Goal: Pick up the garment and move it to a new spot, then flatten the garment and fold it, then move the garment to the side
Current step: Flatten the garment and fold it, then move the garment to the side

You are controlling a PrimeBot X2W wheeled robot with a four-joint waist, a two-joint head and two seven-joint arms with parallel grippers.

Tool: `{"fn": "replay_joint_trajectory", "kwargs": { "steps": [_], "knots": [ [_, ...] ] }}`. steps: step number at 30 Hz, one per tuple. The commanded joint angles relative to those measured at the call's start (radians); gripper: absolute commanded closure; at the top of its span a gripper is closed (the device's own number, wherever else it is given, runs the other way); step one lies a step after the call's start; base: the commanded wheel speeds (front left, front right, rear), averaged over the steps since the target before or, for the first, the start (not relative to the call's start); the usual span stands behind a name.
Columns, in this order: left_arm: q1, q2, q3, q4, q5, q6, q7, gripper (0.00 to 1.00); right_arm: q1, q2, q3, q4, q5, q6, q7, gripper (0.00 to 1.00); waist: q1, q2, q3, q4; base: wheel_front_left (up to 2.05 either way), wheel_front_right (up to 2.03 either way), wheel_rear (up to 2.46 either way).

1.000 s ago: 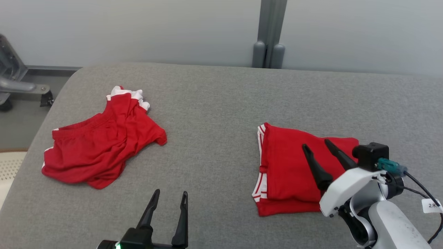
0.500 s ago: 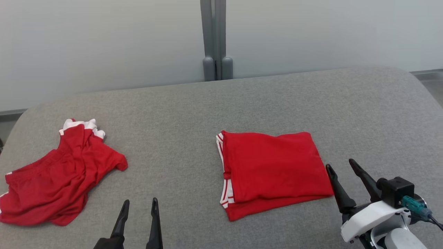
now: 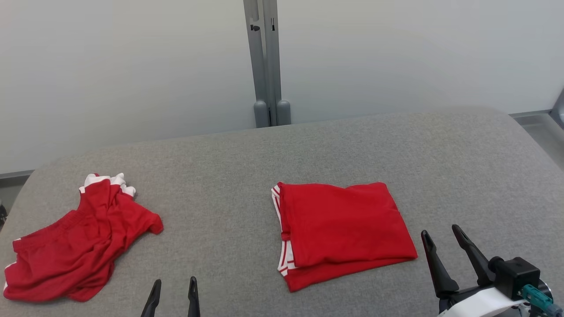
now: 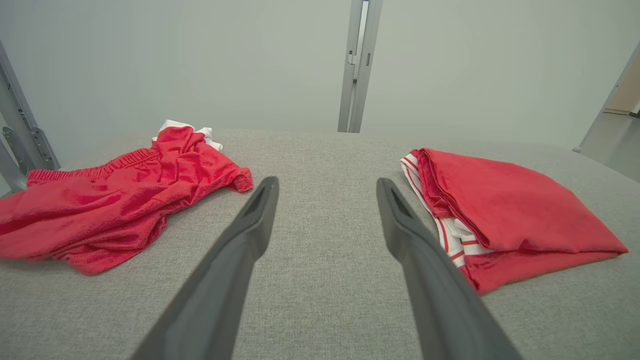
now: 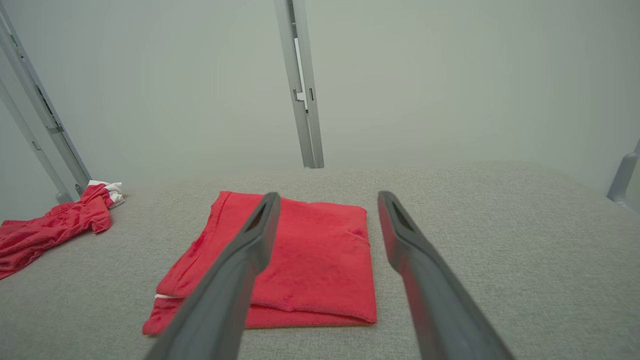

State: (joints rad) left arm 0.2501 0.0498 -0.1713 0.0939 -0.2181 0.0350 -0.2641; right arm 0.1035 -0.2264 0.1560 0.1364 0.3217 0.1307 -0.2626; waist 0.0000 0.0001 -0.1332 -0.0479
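Note:
A folded red garment [image 3: 343, 229] with white-striped edges lies flat on the grey padded table [image 3: 229, 167], right of centre. A second red garment [image 3: 79, 246] with white trim lies crumpled at the table's left. My right gripper [image 3: 439, 230] is open and empty, just off the folded garment's near right corner, not touching it. In the right wrist view the folded garment [image 5: 320, 260] lies ahead between the right gripper's [image 5: 328, 197] fingers. My left gripper [image 3: 175, 281] is open and empty at the near edge; the left wrist view shows this gripper [image 4: 326, 183] between the crumpled garment [image 4: 125, 200] and the folded one [image 4: 505, 200].
A grey upright post [image 3: 264, 66] stands against the pale wall behind the table. A metal frame [image 4: 20, 135] rises at the far left. The table's right corner [image 3: 524, 127] curves away toward the floor. Bare grey cloth separates the two garments.
The head camera has swung, shifting the whole picture. My right gripper, open throughout, has come back off the folded garment to its near right side. The left gripper sits lower in view.

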Motion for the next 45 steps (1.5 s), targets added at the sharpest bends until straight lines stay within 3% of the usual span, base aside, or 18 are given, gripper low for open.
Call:
{"fn": "replay_joint_trajectory", "kwargs": {
  "steps": [1,45],
  "knots": [
    [0.019,0.002,0.005,-0.002,0.011,-0.005,0.000,0.00,0.017,0.006,-0.006,-0.008,-0.005,0.000,-0.003,0.00,0.0000,-0.0001,-0.009,0.012,0.00,0.00,0.00],
    [0.034,0.002,-0.001,-0.009,0.095,-0.001,0.000,0.00,0.052,0.030,-0.034,-0.017,-0.017,0.000,-0.003,0.00,0.0000,-0.0001,-0.010,0.052,0.00,0.00,0.00]
  ]
}}
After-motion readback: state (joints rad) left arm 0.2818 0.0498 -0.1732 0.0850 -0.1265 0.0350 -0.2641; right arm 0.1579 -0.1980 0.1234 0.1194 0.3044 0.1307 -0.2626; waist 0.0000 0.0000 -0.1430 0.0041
